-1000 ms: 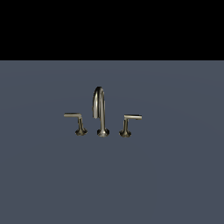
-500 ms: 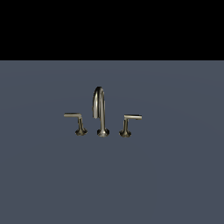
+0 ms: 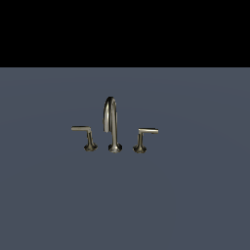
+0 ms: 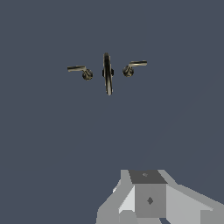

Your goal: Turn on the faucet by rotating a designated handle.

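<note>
The brushed-metal faucet (image 3: 113, 123) stands on a flat grey surface, its tall gooseneck spout in the middle. The handle (image 3: 85, 135) is the flared post on the exterior view's left, with its thin lever jutting leftward. Its mirror twin (image 3: 144, 138) is on the right, lever jutting rightward. The wrist view sees the faucet (image 4: 107, 74) from above, with the handle (image 4: 79, 71) and the twin (image 4: 134, 67) on either side. My gripper (image 4: 146, 199) shows only as grey-white blocks at that picture's edge, well apart from the faucet. Its jaws are not clear. It is out of the exterior view.
The grey surface (image 3: 125, 200) spreads around the faucet on all sides. A black band fills the top of the exterior view. Nothing else stands on the surface.
</note>
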`<action>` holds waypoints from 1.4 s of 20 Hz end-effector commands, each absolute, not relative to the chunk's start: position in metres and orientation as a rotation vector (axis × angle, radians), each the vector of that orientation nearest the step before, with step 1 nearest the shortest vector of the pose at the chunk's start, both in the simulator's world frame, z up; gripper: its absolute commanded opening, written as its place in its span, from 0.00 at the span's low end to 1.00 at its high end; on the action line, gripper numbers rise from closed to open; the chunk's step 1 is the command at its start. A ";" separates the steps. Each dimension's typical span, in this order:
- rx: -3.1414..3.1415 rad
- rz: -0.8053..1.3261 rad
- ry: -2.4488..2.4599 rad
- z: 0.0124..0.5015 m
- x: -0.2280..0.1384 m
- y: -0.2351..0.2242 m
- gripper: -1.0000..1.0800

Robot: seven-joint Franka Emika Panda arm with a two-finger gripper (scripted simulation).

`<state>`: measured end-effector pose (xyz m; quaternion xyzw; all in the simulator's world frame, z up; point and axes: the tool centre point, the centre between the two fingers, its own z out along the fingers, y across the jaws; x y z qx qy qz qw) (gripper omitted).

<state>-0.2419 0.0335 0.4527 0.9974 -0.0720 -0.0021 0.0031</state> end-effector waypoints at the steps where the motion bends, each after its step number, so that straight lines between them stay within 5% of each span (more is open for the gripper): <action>1: 3.121 -0.007 -0.302 0.441 -0.238 0.043 0.00; 28: 2.923 -0.010 -1.160 0.302 -0.161 0.140 0.00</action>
